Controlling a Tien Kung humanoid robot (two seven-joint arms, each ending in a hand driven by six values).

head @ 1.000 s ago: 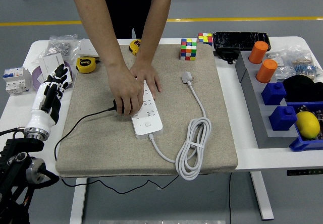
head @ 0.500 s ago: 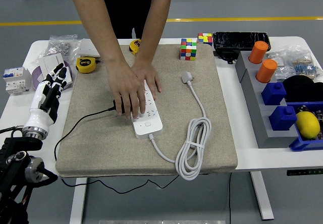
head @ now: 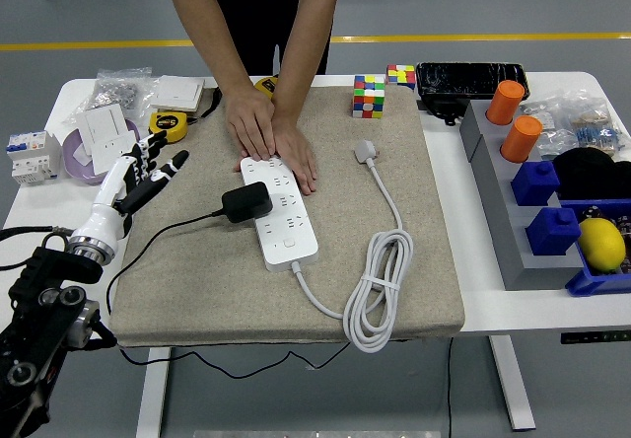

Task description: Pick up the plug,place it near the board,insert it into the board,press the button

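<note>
A white power strip (head: 279, 212) lies on the beige mat (head: 197, 280), its white cable (head: 380, 290) coiled to the right. A black plug (head: 246, 202) with a thin black cord sits against the strip's left side; I cannot tell whether it is pushed into a socket. The person's two hands (head: 271, 137) rest on the mat and on the strip's far end. My left hand (head: 143, 172) hovers over the mat's left edge, fingers spread, holding nothing, about a hand's width left of the plug.
A yellow tape measure (head: 170, 122), a purple bowl and white boxes lie at the left. Two colour cubes (head: 369, 94) sit at the back. Orange cylinders, blue blocks and a yellow lemon (head: 600, 242) fill bins on the right.
The person's hand let go of the black plug and drew back to the strip's far end. My left hand moved right and forward toward the plug.
</note>
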